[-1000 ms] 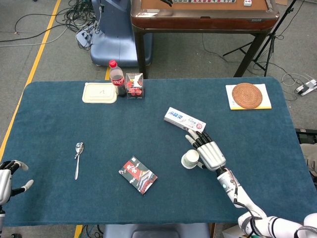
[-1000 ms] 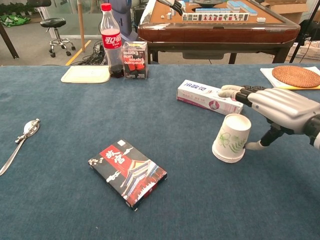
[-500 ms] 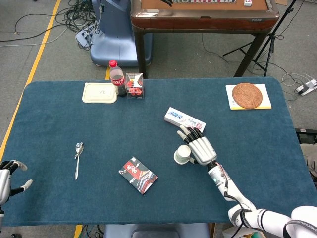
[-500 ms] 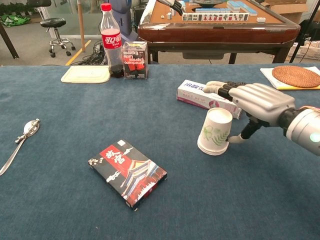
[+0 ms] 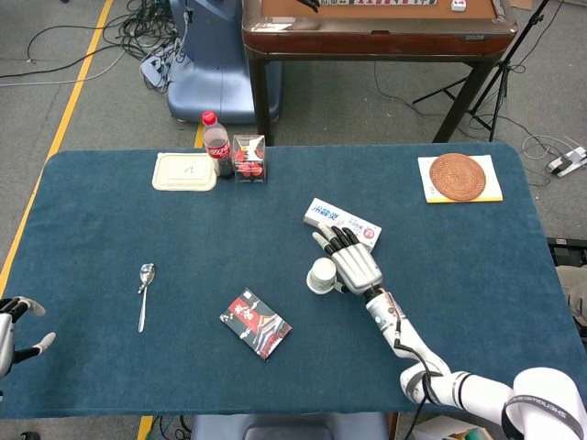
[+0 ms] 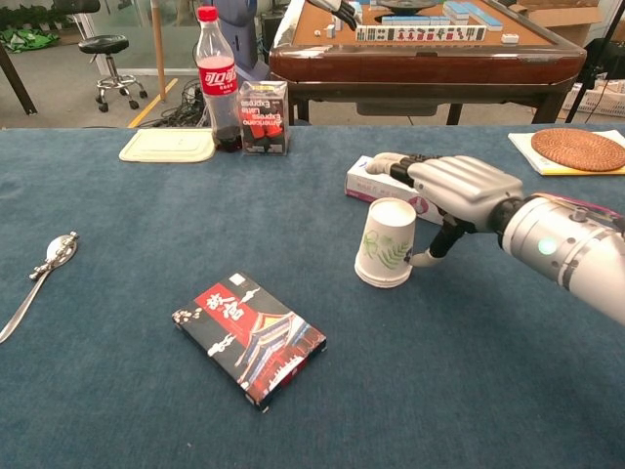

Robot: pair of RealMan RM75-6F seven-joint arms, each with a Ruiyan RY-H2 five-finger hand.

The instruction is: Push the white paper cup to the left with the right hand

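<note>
Head view: the white paper cup with a green leaf print point(image 5: 322, 274) stands mid-table, long axis near vertical, leaning slightly. The right hand point(image 5: 354, 262) lies against its right side, fingers extended and apart, gripping nothing. The left hand point(image 5: 13, 323) shows at the table's left edge, fingers spread, empty.

Chest view: the cup point(image 6: 384, 243) sits wide end down, narrow end up, tilted slightly right. The right hand point(image 6: 455, 191) touches it, fingers reaching over the long white toothpaste box point(image 6: 377, 180).

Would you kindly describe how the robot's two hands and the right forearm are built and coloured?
The right hand has a silver-grey ridged metallic back, with black segments and pale tips on the fingers. Its forearm is a glossy white-silver cylinder bearing a small green light, with a pinkish band near the wrist. The left hand, mostly off-frame, looks silver with black parts and pale tips.
</note>
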